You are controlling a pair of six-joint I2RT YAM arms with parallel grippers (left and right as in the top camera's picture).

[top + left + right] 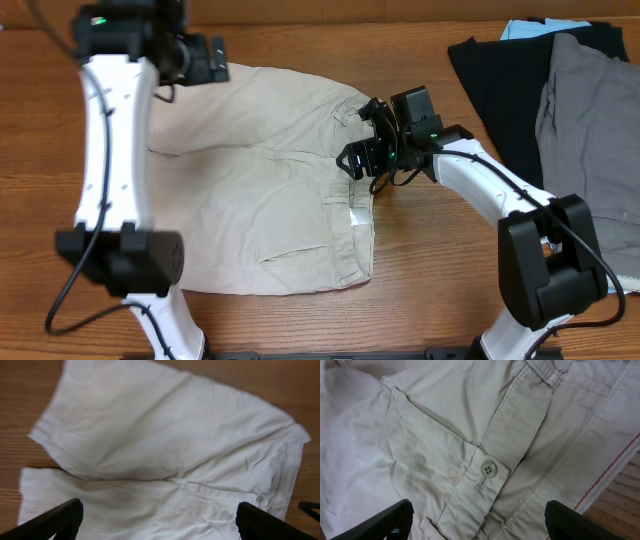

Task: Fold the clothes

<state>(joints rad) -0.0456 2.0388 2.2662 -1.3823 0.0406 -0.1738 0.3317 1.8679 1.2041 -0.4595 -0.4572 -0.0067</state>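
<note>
Khaki shorts (270, 200) risk bunching if the right gripper (476, 515), spread wide over the waistband button (490, 468), pinches only one layer; the left gripper (159, 510) hangs spread too.

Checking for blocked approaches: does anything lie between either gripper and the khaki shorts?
Nothing visible does. The right gripper, open, hangs directly over the khaki shorts near the button; the left gripper, open, hangs over their far side. The black garment and grey shorts lie off to the side, apart.
</note>
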